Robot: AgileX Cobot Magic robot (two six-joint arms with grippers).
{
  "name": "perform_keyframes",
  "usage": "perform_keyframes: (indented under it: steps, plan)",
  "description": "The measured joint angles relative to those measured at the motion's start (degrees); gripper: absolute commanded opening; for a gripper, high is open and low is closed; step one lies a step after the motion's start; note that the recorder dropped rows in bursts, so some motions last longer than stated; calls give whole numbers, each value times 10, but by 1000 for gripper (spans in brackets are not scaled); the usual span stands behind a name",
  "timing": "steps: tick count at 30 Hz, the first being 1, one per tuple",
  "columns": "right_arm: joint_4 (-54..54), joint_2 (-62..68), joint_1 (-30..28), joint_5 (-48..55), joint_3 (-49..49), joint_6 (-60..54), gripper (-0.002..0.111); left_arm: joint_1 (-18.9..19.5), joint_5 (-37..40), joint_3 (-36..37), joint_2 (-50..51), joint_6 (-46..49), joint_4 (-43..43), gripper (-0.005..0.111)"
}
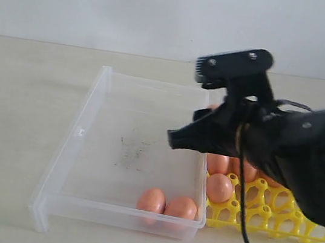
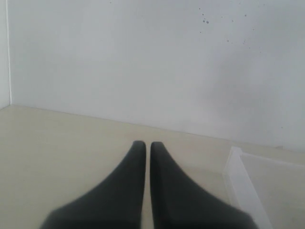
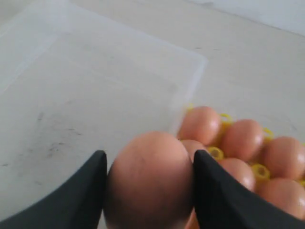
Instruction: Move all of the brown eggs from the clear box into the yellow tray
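Note:
My right gripper (image 3: 148, 160) is shut on a brown egg (image 3: 147, 179), carried over the right wall of the clear box (image 1: 80, 140), beside the yellow tray (image 1: 258, 215). Two brown eggs (image 1: 152, 200) (image 1: 181, 208) lie in the box's near right corner. Several eggs (image 3: 240, 140) sit in tray cups, one at the tray's near left (image 1: 219, 188). In the exterior view the right arm (image 1: 303, 161) hides much of the tray. My left gripper (image 2: 147, 145) is shut with nothing in it, over bare table next to the box's corner (image 2: 236, 167).
The box floor has dark smudges (image 1: 132, 150) in the middle. The beige table (image 1: 19, 94) runs back to a white wall. A black cable (image 1: 244, 231) hangs from the right arm over the tray's front.

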Motion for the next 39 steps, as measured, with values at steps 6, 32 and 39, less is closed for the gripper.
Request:
perform_keyframes:
  steps: [6,32,39]
  plan:
    - [-32,-67,0,101,103,69,0,0,0,0,0,0,0,4]
    - [4,-80,0,237,119,-212,0,0,0,0,0,0,0,4]
    - [244,-80,0,406,5,-633,0,0,0,0,0,0,0,4]
